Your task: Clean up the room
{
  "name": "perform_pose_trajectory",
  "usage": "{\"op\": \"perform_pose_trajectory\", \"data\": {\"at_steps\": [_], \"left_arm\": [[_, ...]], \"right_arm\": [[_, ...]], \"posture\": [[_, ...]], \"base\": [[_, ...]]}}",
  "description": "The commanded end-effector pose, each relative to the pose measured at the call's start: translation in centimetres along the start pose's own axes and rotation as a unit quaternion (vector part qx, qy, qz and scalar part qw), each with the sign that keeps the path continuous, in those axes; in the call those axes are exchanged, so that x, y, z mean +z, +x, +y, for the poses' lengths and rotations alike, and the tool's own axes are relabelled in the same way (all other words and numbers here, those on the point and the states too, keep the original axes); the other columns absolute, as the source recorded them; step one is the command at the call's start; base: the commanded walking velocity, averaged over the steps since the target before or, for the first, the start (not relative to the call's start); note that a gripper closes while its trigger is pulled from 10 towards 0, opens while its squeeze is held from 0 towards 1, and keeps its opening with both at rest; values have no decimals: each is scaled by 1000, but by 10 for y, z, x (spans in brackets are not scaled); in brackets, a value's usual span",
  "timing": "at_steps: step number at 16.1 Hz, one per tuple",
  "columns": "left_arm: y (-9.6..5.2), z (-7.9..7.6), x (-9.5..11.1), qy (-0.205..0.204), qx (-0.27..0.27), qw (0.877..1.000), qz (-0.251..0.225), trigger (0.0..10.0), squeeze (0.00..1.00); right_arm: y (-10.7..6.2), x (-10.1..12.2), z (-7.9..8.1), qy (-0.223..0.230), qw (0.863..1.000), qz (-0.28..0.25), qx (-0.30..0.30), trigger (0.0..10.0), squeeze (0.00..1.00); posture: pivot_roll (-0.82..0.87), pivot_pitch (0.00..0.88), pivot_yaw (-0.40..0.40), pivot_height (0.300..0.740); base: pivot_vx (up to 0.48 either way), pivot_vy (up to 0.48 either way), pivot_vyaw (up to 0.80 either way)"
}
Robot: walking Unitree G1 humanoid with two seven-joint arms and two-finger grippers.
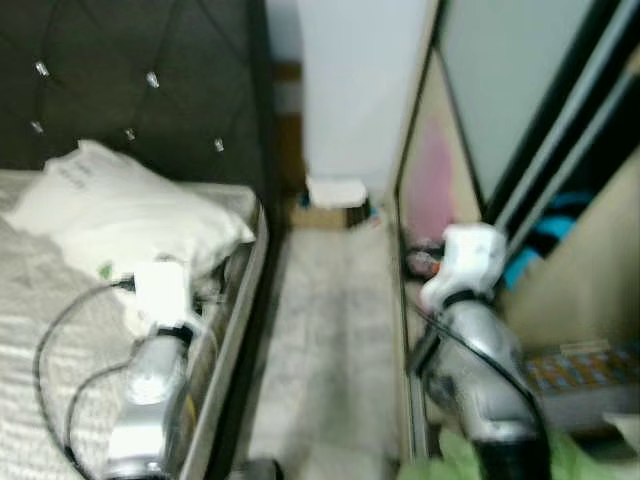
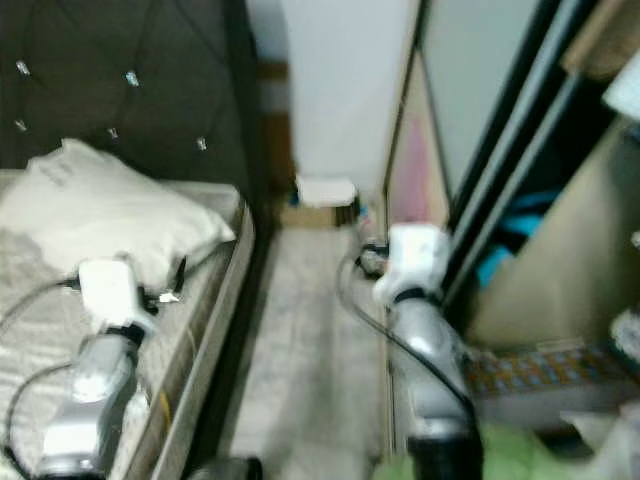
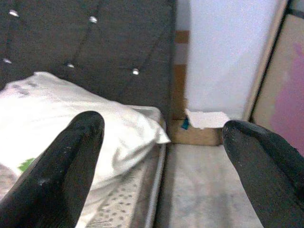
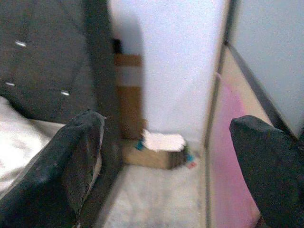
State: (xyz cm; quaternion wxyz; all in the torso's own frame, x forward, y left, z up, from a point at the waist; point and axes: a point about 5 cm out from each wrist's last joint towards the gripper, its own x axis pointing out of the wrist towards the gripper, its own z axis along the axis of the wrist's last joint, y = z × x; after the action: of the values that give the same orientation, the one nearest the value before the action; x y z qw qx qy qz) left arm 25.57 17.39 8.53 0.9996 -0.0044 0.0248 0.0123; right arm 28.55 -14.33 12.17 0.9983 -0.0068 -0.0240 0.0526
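bed: left side of scene, bed with a dark tufted headboard at the far end and a white pillow up against it.
aisle: narrow pale floor strip between the bed frame and the wardrobe on the right, sliding door part open, blue item and clutter inside, blurred.
target (judgement): low cardboard box with white paper or cloth on top, on the floor at the far end of the aisle, against the white wall, near the headboard corner. Likeliest clutter to clear; task names no object, so this is a guess.
left tool: left tool raised over the near right edge of the bed, fingers spread wide, nothing between them. Pillow just ahead of it.
right tool: right tool raised in the aisle beside the wardrobe edge, fingers wide apart, empty, aimed down the aisle at the box.
stage (judgement): approach, nothing grasped yet, box well ahead of both tools.
risk 1: aisle is tight. Left arm or its loose black cable could catch the bed frame or drag the pillow when advancing.
risk 2: right arm sits close to the wardrobe door track; a swing right would hit the door or snag the stuff inside.
risk 3: head views are blurred, so box position is soft. Closing in on it now could miss, or grab only the white sheet and leave the box.
risk 4: white top layer looks loose; may slide off if the box is tipped.
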Motion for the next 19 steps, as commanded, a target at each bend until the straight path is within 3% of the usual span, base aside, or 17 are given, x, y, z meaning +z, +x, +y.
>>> {"op": "perform_pose_trajectory", "data": {"at_steps": [1, 7, 11, 19], "left_arm": [[0, -4, 2, -6, -6, 1000, -7, 10000, 0], [0, -4, 1, 1, 20, 1000, -4, 10000, 0], [0, -6, 1, -24, -1, 1000, -8, 10000, 0], [0, -6, 2, -14, 1, 1000, -10, 10000, 0]], "right_arm": [[-3, 0, -11, -11, 1000, 1, -17, 10000, 0], [-3, 0, -11, -12, 1000, 0, -14, 10000, 0], [-3, 1, -11, -12, 1000, -1, -12, 10000, 0], [-4, 0, -9, -8, 1000, 0, -10, 10000, 0]], "posture": [[33, 0, 6, 740], [27, 0, 0, 740], [25, 0, -2, 740], [27, 0, -5, 740]], "base": [[0, 0, 800], [0, 0, 800], [0, 0, 800], [0, 0, 800]]}}
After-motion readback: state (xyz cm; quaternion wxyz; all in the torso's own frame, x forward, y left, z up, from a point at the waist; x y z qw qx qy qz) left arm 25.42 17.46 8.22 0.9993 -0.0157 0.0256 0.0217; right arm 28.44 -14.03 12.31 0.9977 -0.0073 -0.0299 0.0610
